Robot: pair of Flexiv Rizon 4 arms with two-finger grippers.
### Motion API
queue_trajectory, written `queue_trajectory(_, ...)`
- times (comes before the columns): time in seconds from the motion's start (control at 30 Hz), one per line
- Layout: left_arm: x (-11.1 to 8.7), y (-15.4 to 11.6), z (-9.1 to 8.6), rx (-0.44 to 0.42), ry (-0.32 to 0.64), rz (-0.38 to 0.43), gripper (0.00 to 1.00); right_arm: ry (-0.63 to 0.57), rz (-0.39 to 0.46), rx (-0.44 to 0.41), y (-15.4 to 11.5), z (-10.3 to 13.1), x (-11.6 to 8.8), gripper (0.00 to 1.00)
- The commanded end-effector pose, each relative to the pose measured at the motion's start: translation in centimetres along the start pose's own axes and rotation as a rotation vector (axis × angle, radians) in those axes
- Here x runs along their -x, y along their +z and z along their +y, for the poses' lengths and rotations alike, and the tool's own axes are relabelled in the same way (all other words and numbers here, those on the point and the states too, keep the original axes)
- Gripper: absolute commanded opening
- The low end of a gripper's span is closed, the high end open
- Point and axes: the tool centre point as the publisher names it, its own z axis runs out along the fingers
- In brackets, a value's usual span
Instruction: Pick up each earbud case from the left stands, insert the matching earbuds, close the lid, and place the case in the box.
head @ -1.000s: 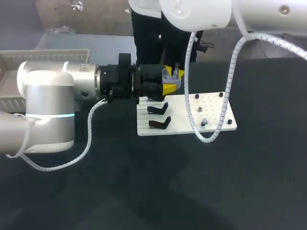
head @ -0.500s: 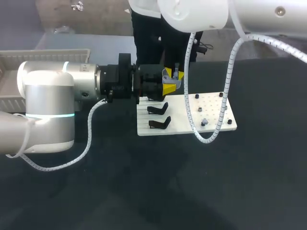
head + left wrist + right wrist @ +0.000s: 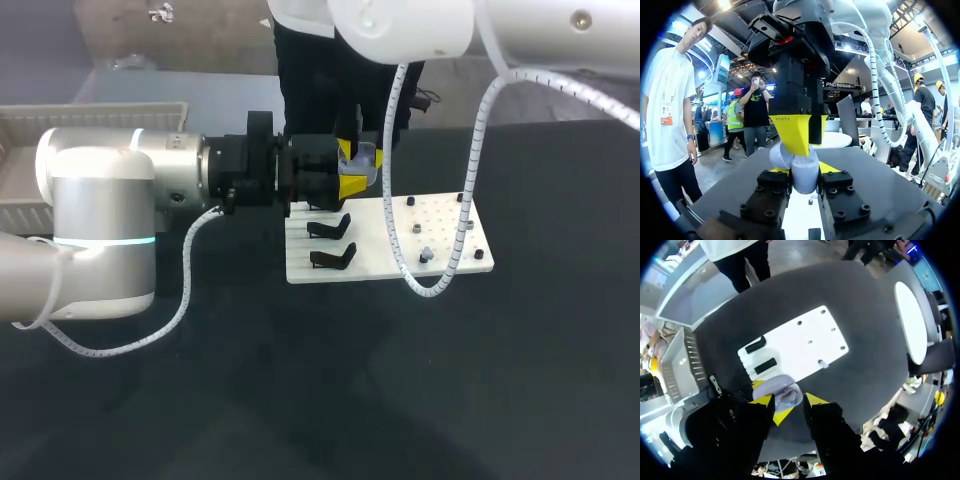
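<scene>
Lilac-grey plastic, small and rounded, the earbud case (image 3: pixel 805 181) was held in the air near the stand end of the white flat board (image 3: pixel 365 268). The left gripper (image 3: pixel 802 169) pinched it from two sides, its yellow tips standing narrow, only as far apart as the case is wide. This arm had not moved during the last second.

The change was at the right gripper (image 3: pixel 788 400). In the head view it had stayed in place above the case and only opened its jaws wider. The left wrist view showed it touching the case from above. It was opening, not gripping the case. Whether the lid was open or closed was hidden.

I judged that the arms were in the middle of the work on the held case, either putting an earbud in or pushing the lid down. The two black stands (image 3: pixel 332 243) under it were empty. The white slatted crate (image 3: pixel 100 115) stood well apart at the left, and the case had not yet gone there.
</scene>
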Motion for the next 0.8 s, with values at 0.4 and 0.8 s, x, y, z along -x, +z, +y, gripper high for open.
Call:
queue_trajectory(0.4,-0.1,0.0,-0.1,0.005,0.004,-0.005,0.00,-0.073,-0.127,0.132,-1.4,-2.7,-2.5,0.81)
queue_trajectory(0.8,-0.1,0.0,-0.1,0.005,0.004,-0.005,0.00,-0.066,-0.222,0.195,-0.7,-7.2,-3.3,1.00)
